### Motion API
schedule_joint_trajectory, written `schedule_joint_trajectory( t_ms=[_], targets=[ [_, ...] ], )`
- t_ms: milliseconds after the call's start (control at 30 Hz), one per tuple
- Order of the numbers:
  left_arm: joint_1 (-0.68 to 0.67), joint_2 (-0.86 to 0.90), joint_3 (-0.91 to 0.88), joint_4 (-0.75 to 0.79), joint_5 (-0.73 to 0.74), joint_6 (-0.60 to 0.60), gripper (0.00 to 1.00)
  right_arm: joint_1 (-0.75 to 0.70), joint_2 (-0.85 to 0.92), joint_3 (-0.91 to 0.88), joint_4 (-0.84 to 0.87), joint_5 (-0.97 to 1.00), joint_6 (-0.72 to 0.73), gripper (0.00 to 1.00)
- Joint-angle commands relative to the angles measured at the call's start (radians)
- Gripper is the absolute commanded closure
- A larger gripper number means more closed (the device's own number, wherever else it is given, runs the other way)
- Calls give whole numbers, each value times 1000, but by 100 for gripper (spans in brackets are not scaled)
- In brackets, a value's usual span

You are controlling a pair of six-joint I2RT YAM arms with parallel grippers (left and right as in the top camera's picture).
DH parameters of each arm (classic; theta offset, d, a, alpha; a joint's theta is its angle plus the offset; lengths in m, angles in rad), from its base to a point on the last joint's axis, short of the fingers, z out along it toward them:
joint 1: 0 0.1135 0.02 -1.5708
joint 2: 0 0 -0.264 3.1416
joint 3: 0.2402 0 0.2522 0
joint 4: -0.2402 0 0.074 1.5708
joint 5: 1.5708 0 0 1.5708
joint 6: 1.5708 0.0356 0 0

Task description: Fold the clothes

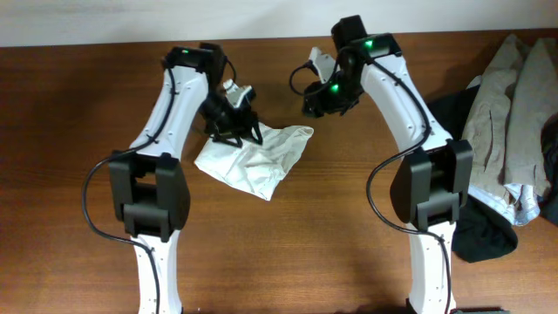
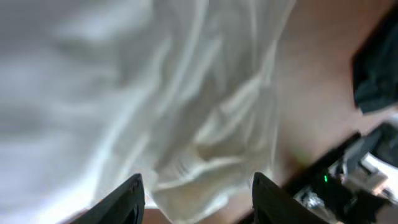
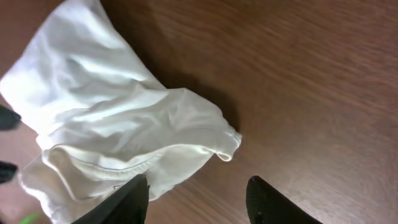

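Observation:
The white T-shirt (image 1: 253, 157) lies crumpled in a small heap on the wooden table, left of centre. My left gripper (image 1: 234, 126) is low over its upper left edge; in the left wrist view the open fingers (image 2: 196, 199) straddle blurred white cloth (image 2: 155, 93) without closing on it. My right gripper (image 1: 318, 103) hovers above the table just right of the shirt's upper right corner. In the right wrist view its fingers (image 3: 199, 202) are open and empty, with the shirt's hem (image 3: 124, 137) just ahead of the left finger.
A beige-grey garment (image 1: 514, 113) lies at the table's right edge. A black garment (image 1: 484, 231) lies beside and under it, near my right arm's base. Bare wooden table (image 1: 331, 227) surrounds the shirt.

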Motion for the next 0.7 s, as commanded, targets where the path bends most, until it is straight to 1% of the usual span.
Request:
schedule_joint_trajectory(
  t_ms=[0,100,133,167,200,233,267,300,367,400,467,500,533,567,633,667],
  targets=[
    [-38,-24,-7,17,-45,-39,45,2,-32,16,-20,63,50,46],
    [-105,-24,-98,73,-116,-39,46,-8,-32,16,-54,64,50,49],
    [-129,-24,-152,82,-117,-39,51,-14,-32,16,-75,81,50,50],
    [-142,-24,-187,72,-117,-39,60,-18,-32,16,-89,103,50,50],
    [-156,-24,-226,30,-121,-22,78,-27,-32,16,-110,130,50,50],
    [-164,-24,-268,-14,-134,7,90,-38,-32,16,-125,138,50,50],
    [-165,-24,-288,-41,-158,7,98,-48,-32,16,-131,138,50,51],
    [-165,-24,-308,-66,-192,7,100,-59,-32,16,-135,138,50,51],
    [-161,-30,-306,-87,-249,6,100,-80,-32,16,-148,138,50,52],
    [-156,-37,-291,-90,-256,6,97,-87,-32,16,-154,138,50,52],
    [-135,-74,-223,-97,-274,6,85,-108,-32,16,-171,138,50,51],
    [-115,-108,-172,-77,-275,6,72,-119,-32,16,-177,137,50,51],
    [-92,-137,-137,-47,-282,5,26,-128,-32,16,-183,138,50,50],
    [-42,-172,-123,11,-281,-49,1,-140,-32,16,-195,138,50,50],
    [8,-172,-126,40,-279,-103,1,-150,-32,16,-201,138,50,50],
    [51,-168,-156,75,-273,-154,1,-155,-32,16,-202,138,50,50]
  ],
)
